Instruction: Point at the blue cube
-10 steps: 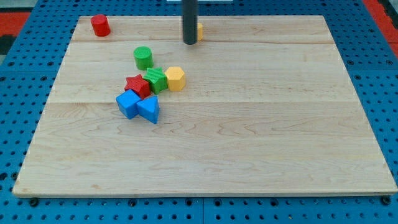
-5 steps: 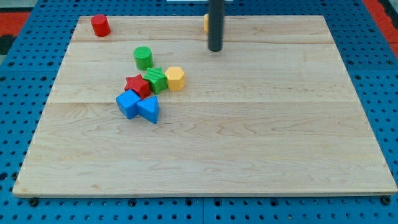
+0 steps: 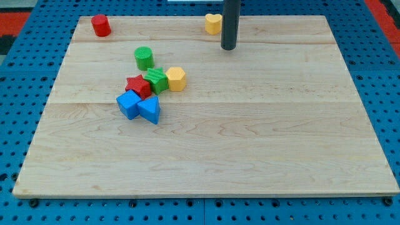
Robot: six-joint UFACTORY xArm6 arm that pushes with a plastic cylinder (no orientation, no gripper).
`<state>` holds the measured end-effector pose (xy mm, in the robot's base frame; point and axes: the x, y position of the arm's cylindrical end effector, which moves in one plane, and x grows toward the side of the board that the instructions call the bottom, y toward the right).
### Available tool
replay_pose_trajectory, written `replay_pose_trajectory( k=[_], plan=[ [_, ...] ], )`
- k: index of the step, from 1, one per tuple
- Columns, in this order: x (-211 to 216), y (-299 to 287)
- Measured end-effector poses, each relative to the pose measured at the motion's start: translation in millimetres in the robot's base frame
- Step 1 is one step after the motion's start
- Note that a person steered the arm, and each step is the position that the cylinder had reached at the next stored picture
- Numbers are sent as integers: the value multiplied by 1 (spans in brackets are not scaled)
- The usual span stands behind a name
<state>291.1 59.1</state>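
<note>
The blue cube [image 3: 129, 104] lies left of the board's middle, touching a blue triangular block [image 3: 150, 109] on its right and a red star block [image 3: 137, 85] above it. My tip [image 3: 229, 47] stands near the view's top, right of centre, far up and to the right of the blue cube. It touches no block.
A green star block and a yellow hexagonal block [image 3: 176, 79] sit in the same cluster. A green cylinder [image 3: 144, 57] stands just above it. A red cylinder [image 3: 100, 25] is at the top left. A yellow heart-shaped block [image 3: 213, 24] lies left of my rod.
My tip has slid to the right along the top of the board, uncovering the yellow heart block. The heart block has moved a little to the right and toward the board's back edge; no other block has moved.
</note>
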Motion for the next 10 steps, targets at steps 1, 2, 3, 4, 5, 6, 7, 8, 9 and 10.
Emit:
replay_pose_trajectory(
  k=[1, 2, 3, 4, 5, 6, 7, 8, 9, 10],
  plan=[
    [-1, 3],
    [-5, 5],
    [-8, 3],
    [-23, -52],
    [-36, -126],
    [-26, -231],
    [51, -284],
    [134, -302],
    [139, -236],
    [143, -237]
  ],
)
